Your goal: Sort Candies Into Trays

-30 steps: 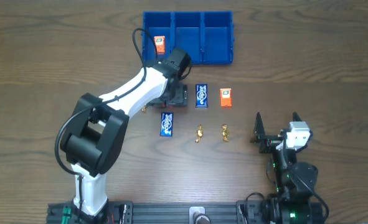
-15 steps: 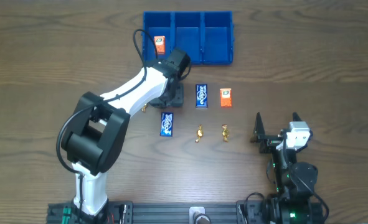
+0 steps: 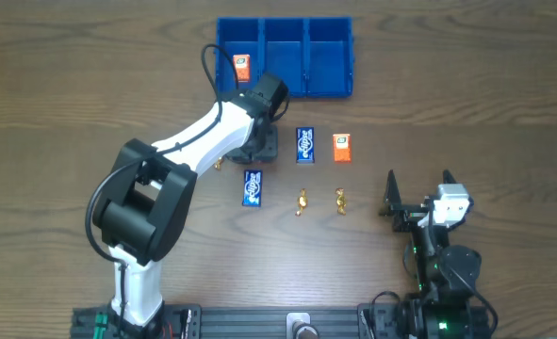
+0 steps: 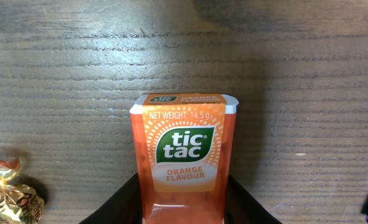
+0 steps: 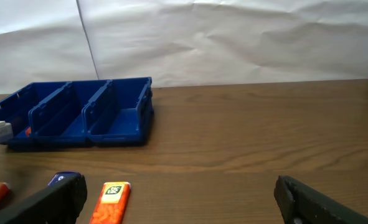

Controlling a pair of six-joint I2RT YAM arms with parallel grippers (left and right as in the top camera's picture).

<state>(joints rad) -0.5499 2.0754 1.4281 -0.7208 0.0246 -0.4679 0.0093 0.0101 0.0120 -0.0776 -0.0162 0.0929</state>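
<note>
The orange candy box (image 4: 185, 143) is lying flat on the worktop (image 3: 466, 104) with its printed face up. Its long axis is running straight out from the left pincer (image 3: 261, 148), and its white-rimmed cap end is pointing away from the wrist. The pincer is gripping the box narrowly, with one dark finger (image 4: 118, 205) pressing each long side near the end closest to the wrist.

The left arm is stretching forward and slightly across the middle, its wrist bending down so the pincer is sitting low over the box. The right pincer (image 3: 418, 181) is hanging wide apart and holding nothing. It is close to its own base and well apart from the left one.

A gold-wrapped candy (image 4: 9, 196) is lying just beside the gripped box on one side. On the other side, a blue candy bar (image 3: 304, 145) is lying close to the left pincer, and a second orange box (image 3: 342, 148) is lying just past it. Behind the left pincer, nearer the arm bases, another blue bar (image 3: 253, 186) and two more gold candies (image 3: 303, 201) (image 3: 340, 201) are lying apart from each other. Ahead of the pincer, the blue three-part tray (image 3: 353, 66) is standing near it, with one orange box (image 3: 242, 67) lying in the leftmost compartment. Between the gripped box and the tray the wood is showing bare.
</note>
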